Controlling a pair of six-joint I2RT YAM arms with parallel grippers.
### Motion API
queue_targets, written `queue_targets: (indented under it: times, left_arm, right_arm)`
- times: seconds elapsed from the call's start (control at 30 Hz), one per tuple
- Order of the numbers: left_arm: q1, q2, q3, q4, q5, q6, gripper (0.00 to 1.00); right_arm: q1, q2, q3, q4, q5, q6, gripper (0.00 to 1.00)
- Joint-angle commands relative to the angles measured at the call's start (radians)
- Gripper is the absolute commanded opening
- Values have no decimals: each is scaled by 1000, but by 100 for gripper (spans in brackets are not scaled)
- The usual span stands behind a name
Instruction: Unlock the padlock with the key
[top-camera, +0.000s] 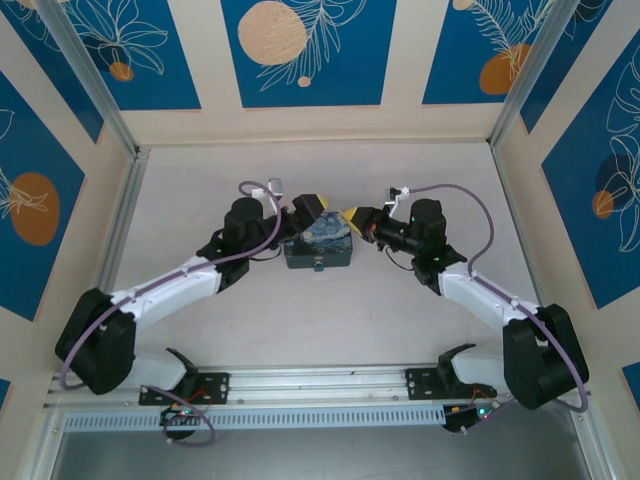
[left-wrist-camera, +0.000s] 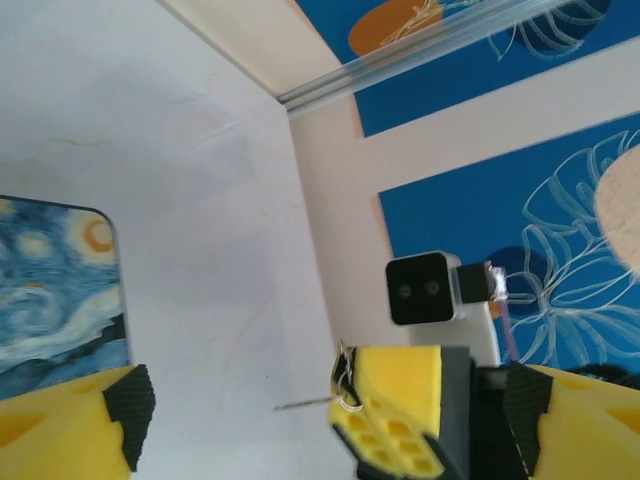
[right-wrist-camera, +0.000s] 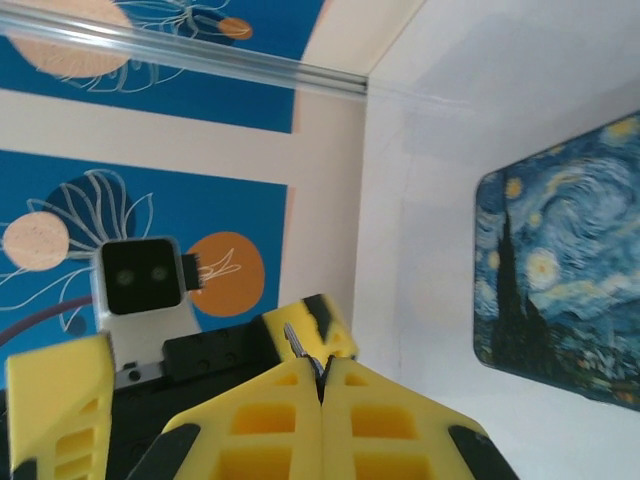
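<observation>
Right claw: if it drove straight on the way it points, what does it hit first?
Most likely a finger of the open left claw, right ahead of the tips of the right claw, shut on the key. Depth is unclear.

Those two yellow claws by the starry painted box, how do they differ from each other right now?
The left gripper stands wide open, while the right gripper is pressed shut. The left gripper grips nothing; the right gripper pinches a thin metal sliver, seemingly the key. Both have yellow fingers and meet tip to tip near the box.
</observation>
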Motion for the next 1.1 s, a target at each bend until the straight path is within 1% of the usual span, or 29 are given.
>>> queue_targets:
  times: [0.0,0.17,0.27,0.37,0.43,0.6,0.73,0.83,0.97,1.07]
  left_arm:
    - [6,-45,-25,-154,-2,139,94]
    - [3,-23,-50,-227,89,275,95]
    - [-2,6,-73,-260,123,360,96]
    - [-7,46,-112,-240,131,418,95]
    - [-9,77,-145,-191,129,427,93]
    - [-41,182,-176,-106,111,483,89]
    - [-79,253,-148,-87,78,548,87]
    - [-106,302,-127,-65,47,581,86]
    - [-140,362,-125,-10,-27,581,84]
    - [-151,383,-121,6,-59,578,80]
  right_arm:
    - [30,-32,44,-222,96,-28,0]
    - [108,-28,129,-421,198,-57,0]
    - [155,-18,180,-507,265,-66,0]
    - [189,-6,225,-572,323,-70,0]
    - [199,-1,249,-597,346,-71,0]
    - [214,10,338,-679,411,-97,0]
    - [216,13,395,-719,431,-113,0]
    - [218,18,438,-739,428,-125,0]
    - [219,24,472,-749,409,-119,0]
    - [219,28,480,-735,394,-115,0]
